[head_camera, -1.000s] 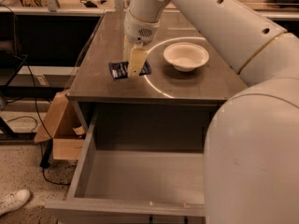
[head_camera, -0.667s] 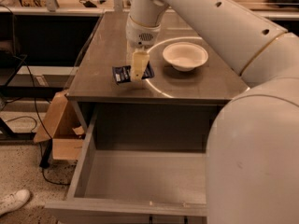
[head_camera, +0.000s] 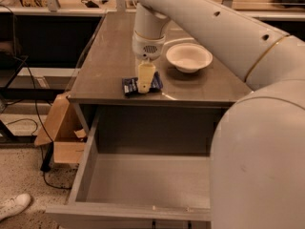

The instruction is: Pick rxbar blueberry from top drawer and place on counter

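Note:
The rxbar blueberry (head_camera: 129, 86), a small dark blue wrapper, sits low at the front of the grey-brown counter (head_camera: 109, 66), close to its front edge. My gripper (head_camera: 145, 86) comes down from above and is shut on the bar. One pale finger (head_camera: 146, 75) covers the bar's middle, and the bar shows on both sides of it. I cannot tell whether the bar touches the counter. The top drawer (head_camera: 143, 185) stands pulled out below the counter, and its grey floor is bare.
A white bowl (head_camera: 188, 57) stands on the counter just right of the gripper. My large white arm (head_camera: 257, 128) fills the right side. A cardboard box (head_camera: 62, 132) and cables lie on the floor at the left. A white shoe (head_camera: 12, 206) shows at the bottom left.
My gripper has moved a little right and down toward the counter's front edge, and the bar has moved with it.

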Robot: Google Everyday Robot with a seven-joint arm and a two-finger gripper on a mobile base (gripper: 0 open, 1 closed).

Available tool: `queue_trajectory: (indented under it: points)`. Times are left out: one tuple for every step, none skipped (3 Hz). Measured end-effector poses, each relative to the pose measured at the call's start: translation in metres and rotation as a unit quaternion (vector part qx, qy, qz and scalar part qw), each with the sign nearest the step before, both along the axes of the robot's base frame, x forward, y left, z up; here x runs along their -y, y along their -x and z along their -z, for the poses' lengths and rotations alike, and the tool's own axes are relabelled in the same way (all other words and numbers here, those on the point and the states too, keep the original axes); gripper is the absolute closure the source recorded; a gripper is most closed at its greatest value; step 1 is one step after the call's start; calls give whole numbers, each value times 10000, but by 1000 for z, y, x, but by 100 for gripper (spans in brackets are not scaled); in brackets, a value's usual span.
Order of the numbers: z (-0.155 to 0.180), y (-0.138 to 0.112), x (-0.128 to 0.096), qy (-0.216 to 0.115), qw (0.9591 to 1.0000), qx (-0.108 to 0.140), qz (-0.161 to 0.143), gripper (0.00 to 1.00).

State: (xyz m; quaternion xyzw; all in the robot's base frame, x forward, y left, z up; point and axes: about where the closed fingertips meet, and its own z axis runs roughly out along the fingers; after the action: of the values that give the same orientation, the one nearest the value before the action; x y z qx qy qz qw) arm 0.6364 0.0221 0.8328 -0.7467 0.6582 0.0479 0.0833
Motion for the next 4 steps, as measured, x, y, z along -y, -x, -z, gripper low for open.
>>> queue_trajectory:
  points:
    - [0, 0, 0, 0, 10000, 0, 0, 90]
    - [0, 0, 0, 0, 10000, 0, 0, 64]
    - [0, 0, 0, 0, 10000, 0, 0, 40]
    - [0, 0, 0, 0, 10000, 0, 0, 17]
